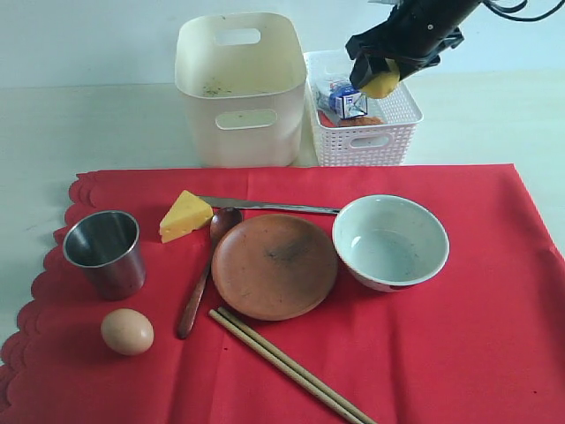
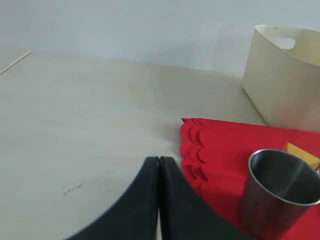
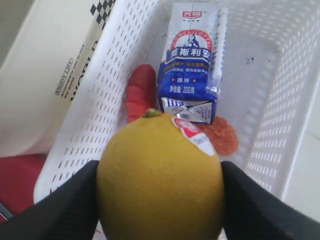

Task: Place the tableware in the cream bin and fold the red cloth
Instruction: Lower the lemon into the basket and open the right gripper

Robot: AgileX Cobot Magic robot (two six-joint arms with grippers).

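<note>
The red cloth (image 1: 477, 291) lies flat, its scalloped edge at 9 o'clock and bare fabric from 3 to 5 o'clock past the white bowl (image 1: 390, 243). Beyond its 12 o'clock edge stands the cream bin (image 1: 238, 88), with the white lattice basket (image 1: 371, 141) just beside it at 3 o'clock. The brown plate (image 1: 275, 267) sits mid-cloth: bowl at 3, steel cup (image 1: 104, 253) at 9 near the scallops, chopsticks (image 1: 291, 367) at 6 running off the near edge, wooden spoon (image 1: 201, 283) along its 9 o'clock rim, knife (image 1: 274, 207) at 12. The right gripper (image 1: 388, 66) clamps a lemon (image 1: 381, 82) above the basket. The left gripper (image 2: 159, 165), jaws pressed together, is over bare table (image 2: 75, 125) beside the scalloped edge
</note>
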